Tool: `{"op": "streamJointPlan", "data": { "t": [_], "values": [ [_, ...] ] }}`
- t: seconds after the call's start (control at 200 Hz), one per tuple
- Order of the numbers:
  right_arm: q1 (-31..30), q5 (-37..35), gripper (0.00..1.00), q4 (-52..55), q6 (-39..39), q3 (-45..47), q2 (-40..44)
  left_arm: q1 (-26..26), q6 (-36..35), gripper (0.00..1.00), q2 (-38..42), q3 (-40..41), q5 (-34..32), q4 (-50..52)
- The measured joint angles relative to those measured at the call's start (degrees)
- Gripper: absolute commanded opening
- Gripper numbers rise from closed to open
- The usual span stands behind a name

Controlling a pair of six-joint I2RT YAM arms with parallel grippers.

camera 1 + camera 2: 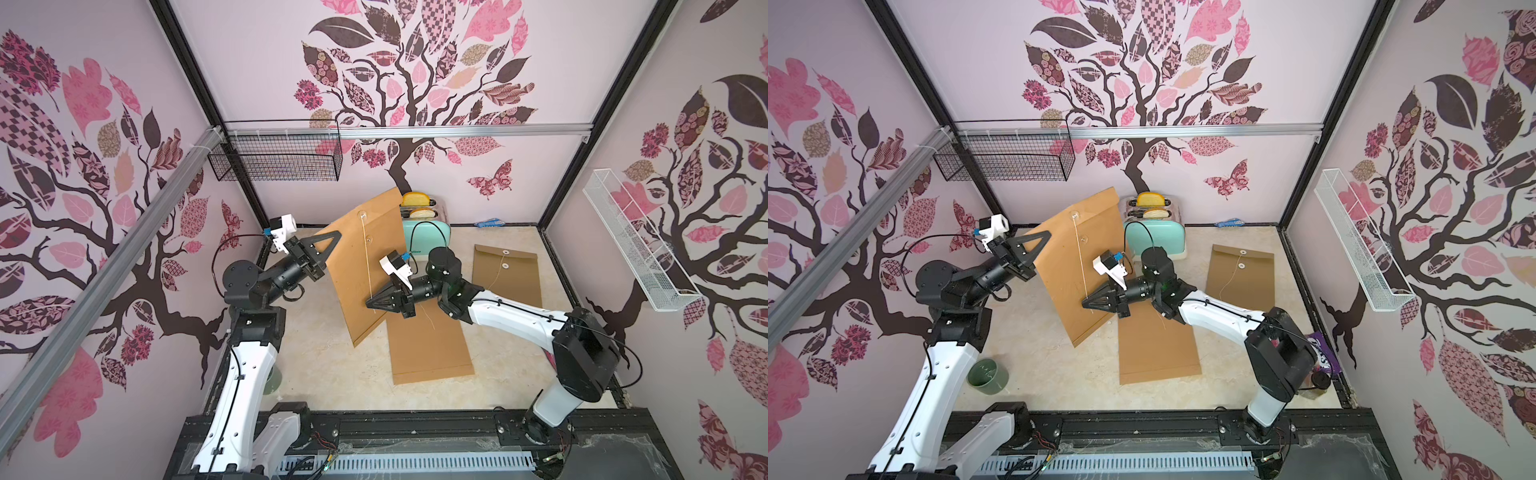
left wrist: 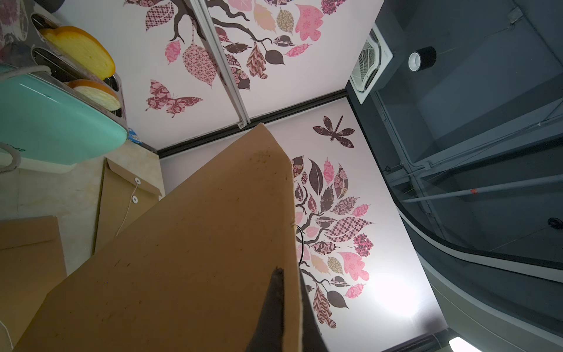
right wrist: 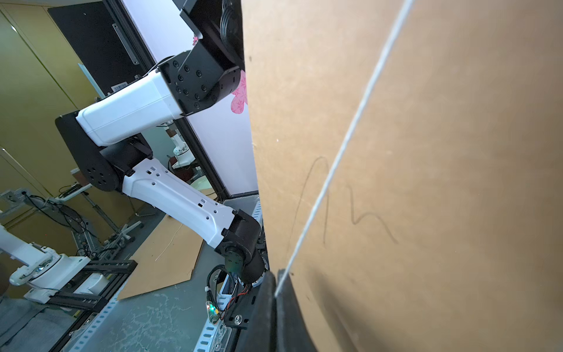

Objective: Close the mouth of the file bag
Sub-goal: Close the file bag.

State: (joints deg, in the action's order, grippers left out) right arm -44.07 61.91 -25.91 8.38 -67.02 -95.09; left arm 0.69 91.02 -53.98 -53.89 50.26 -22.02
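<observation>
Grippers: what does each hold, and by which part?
Left gripper: raised file bag, by its top edge. Right gripper: the bag's string, near its end.

mint-green toaster (image 1: 428, 241) at back of beige tabletop (image 1: 324, 374), two bread slices (image 1: 415, 198) upright in its slots. blue packet (image 1: 490, 223) flat by back wall, right of toaster. black wire basket (image 1: 274, 156) hung on rear rail. white wire basket (image 1: 636, 241) on right wall. green cup (image 1: 987, 376) front left. purple packet (image 1: 1323, 353) and dark-lidded jar (image 1: 1318, 380) front right, just beside each other.
</observation>
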Motion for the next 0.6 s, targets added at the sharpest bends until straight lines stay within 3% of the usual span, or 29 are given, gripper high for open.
{"op": "streamJointPlan", "data": {
  "t": [0.6],
  "values": [
    [-0.48,-3.34,0.00,0.22,3.17,-1.64,-4.92,0.00,14.03,0.00,-0.92,7.39,-0.07,-14.93]
  ]
}}
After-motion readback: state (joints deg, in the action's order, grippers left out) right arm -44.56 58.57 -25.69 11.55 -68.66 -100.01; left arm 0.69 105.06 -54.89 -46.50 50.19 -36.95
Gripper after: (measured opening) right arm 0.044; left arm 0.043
